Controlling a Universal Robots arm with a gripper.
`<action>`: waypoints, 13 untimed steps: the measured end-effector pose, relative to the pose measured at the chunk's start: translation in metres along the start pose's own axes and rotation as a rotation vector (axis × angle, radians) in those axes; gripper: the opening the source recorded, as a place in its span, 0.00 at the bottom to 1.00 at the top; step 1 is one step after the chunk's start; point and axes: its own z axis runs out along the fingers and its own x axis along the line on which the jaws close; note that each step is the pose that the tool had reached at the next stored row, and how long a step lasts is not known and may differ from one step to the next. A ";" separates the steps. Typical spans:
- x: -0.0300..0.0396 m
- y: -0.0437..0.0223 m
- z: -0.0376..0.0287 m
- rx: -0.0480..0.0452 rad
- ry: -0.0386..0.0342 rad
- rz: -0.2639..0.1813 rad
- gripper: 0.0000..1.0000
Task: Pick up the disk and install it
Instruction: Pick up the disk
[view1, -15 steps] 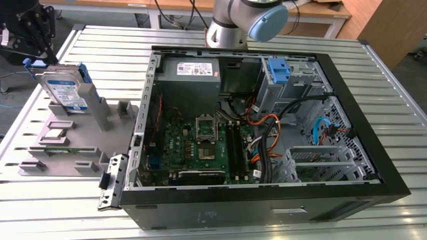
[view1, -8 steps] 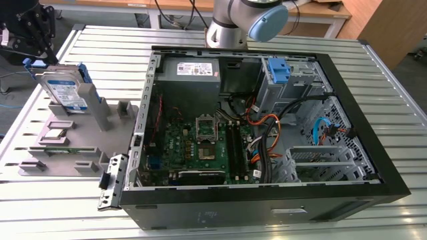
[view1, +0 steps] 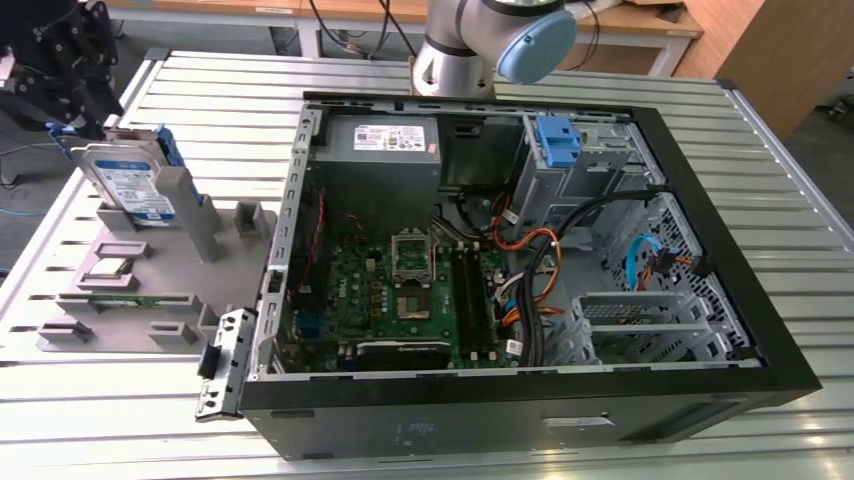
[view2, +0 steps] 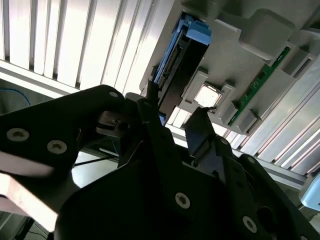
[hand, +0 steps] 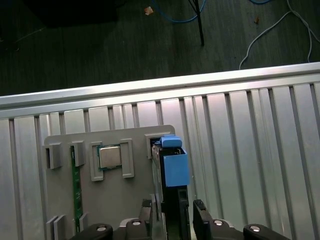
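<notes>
In the exterior view, the disk (view1: 134, 185) stands on its edge in a grey holder (view1: 134, 300) on the table (view1: 214, 90). This is at the exterior view's left, well apart from the open case (view1: 534, 400). The gripper (view1: 83, 118) hangs just above the disk's top end.

In the second wrist view, the gripper (view2: 175, 125) points at the disk (view2: 172, 70), and its dark fingers (view2: 200, 132) are apart.

In the first wrist view, the fingers (hand: 199, 212) sit one on each side of the disk (hand: 174, 167). They look apart, not squeezing it.

I think the job has only just begun. The disk is not lifted yet, and it is not in the case.
</notes>
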 end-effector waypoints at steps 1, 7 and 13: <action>0.0000 0.0000 0.0000 0.0000 0.0000 0.000 0.47; 0.0001 -0.0001 0.0014 0.0002 -0.0002 -0.002 0.59; 0.0004 -0.0003 0.0055 -0.0014 0.0010 -0.018 0.59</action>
